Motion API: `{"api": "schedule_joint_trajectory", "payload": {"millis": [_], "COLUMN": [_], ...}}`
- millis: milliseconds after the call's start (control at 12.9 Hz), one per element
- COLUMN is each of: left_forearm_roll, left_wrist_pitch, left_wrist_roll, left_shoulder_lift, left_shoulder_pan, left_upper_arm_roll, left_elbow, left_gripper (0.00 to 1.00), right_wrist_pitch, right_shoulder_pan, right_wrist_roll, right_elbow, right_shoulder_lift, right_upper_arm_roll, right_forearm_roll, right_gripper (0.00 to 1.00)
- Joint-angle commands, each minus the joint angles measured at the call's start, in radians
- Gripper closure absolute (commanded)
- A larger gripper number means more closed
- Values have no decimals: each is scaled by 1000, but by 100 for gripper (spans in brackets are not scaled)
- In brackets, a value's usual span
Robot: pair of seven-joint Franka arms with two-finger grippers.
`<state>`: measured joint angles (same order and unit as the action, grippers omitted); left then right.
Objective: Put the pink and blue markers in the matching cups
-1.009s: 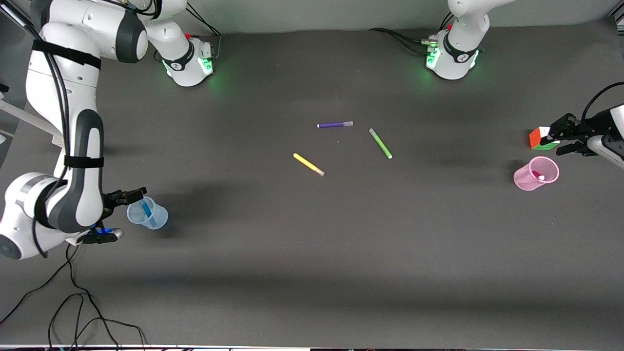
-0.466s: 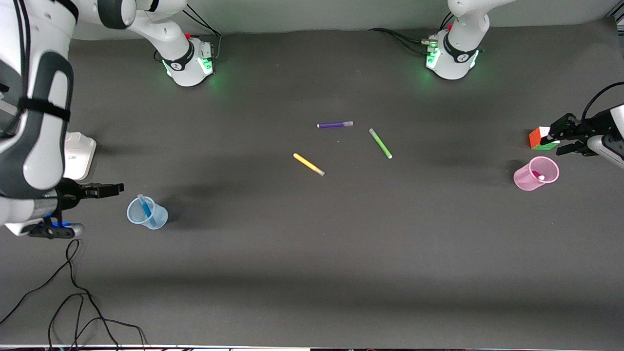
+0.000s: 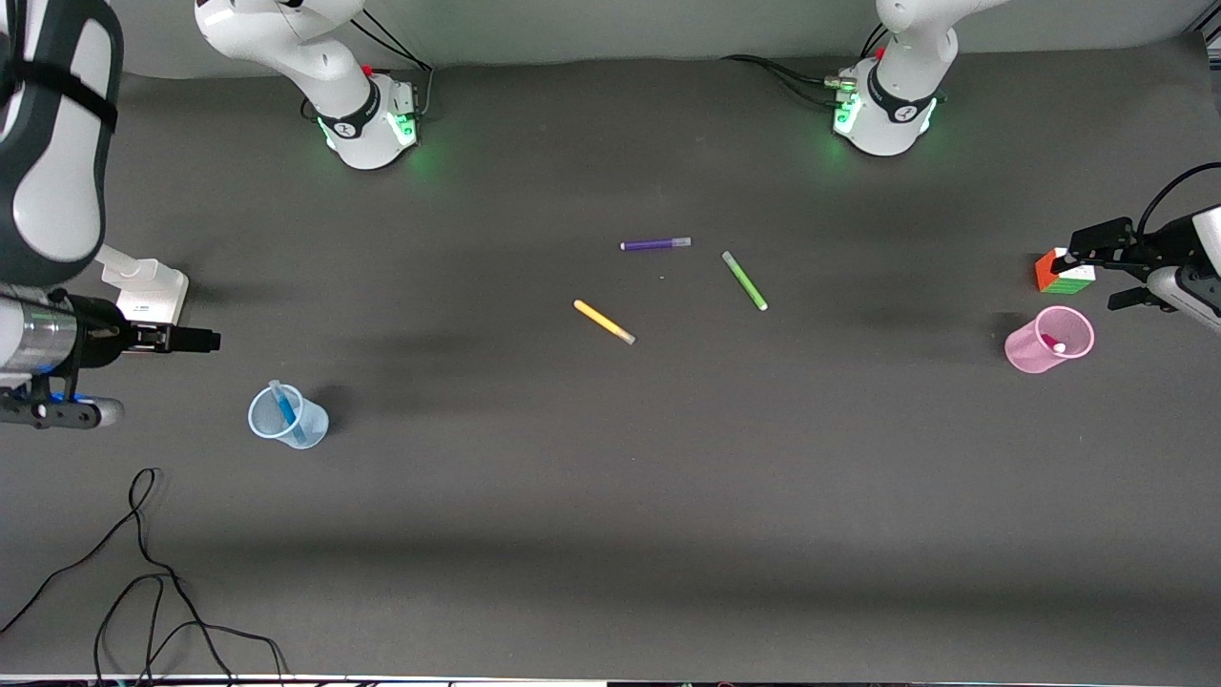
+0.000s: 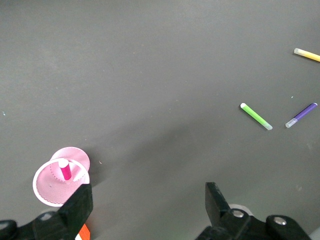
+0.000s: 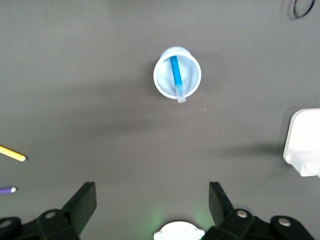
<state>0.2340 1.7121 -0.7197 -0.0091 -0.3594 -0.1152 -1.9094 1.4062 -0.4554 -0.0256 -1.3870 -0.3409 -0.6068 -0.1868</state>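
The blue marker (image 3: 285, 412) is leaning inside the pale blue cup (image 3: 303, 426) near the right arm's edge of the tabletop (image 3: 610, 534), the pink marker (image 3: 1053, 344) is standing in the pink cup (image 3: 1030, 352) near the left arm's edge, so both look sorted. The right pincer (image 3: 181, 340) and left pincer (image 3: 1097, 265) are hanging wide open and empty, by those edges.

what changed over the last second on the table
The right hand, open, drew back from over the blue cup toward the right arm's end of the table. The left hand shifted only slightly beside the colour cube. The blue marker, pink cup, pink marker and the three loose pens stayed put.
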Motion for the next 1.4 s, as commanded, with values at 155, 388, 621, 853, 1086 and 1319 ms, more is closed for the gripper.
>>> {"api": "schedule_joint_trajectory", "payload": {"millis": [155, 388, 621, 853, 1086, 1319], "left_forearm_roll": [-162, -162, -162, -162, -162, -162], "left_wrist_pitch": [-163, -163, -163, -163, -163, -164], "left_wrist_roll": [450, 450, 450, 450, 450, 466], "left_shoulder_lift": [21, 21, 21, 21, 21, 21], "left_shoulder_pan": [290, 290, 290, 290, 290, 293], "left_upper_arm_roll": [25, 25, 23, 25, 25, 23], "left_elbow": [268, 268, 268, 268, 268, 267], "left_gripper": [0, 0, 0, 0, 0, 1], "right_wrist_pitch": [190, 209, 206, 194, 191, 191], "right_shoulder_pan": [-49, 10, 261, 462, 492, 489], "right_wrist_roll": [41, 39, 41, 38, 38, 38], "right_elbow": [-266, -294, -294, -285, -262, -241], "right_shoulder_lift": [245, 289, 329, 345, 350, 341], "right_upper_arm_roll": [7, 54, 316, 502, 533, 535], "right_forearm_roll": [91, 99, 148, 148, 148, 162], "right_gripper": [0, 0, 0, 0, 0, 0]}}
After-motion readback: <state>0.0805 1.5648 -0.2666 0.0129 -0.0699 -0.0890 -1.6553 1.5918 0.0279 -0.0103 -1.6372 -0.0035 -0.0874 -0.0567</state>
